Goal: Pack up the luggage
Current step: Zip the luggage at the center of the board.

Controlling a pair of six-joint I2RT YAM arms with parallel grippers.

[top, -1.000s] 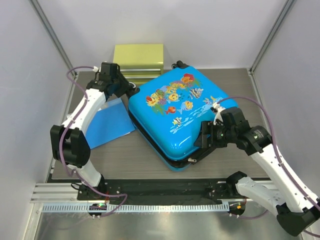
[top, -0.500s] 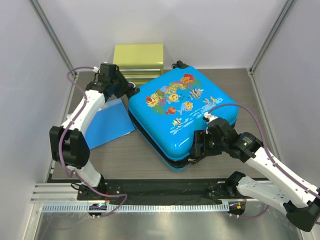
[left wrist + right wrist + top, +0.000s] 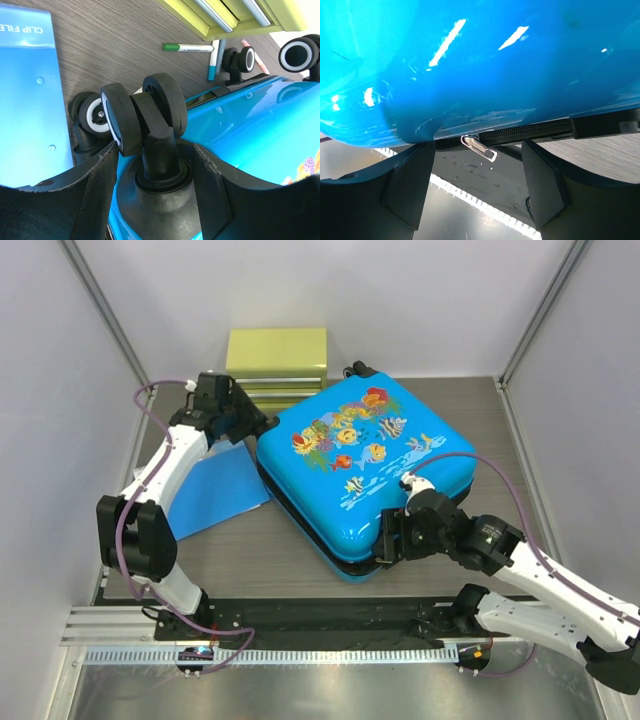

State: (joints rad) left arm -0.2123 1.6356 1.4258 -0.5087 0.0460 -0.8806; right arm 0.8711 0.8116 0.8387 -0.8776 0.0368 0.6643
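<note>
The right gripper (image 3: 477,150), jaws spread, brackets the silver zip pull (image 3: 481,149) at the near corner of the fish-print suitcase (image 3: 360,465), not yet pinching it. The left gripper (image 3: 155,152), also spread, straddles a caster (image 3: 147,115) at the suitcase's far-left corner. The suitcase lies flat, lid down, on the table (image 3: 250,550). Unzipping looks to be the step in hand; next, pinch the pull and draw it along the track.
</note>
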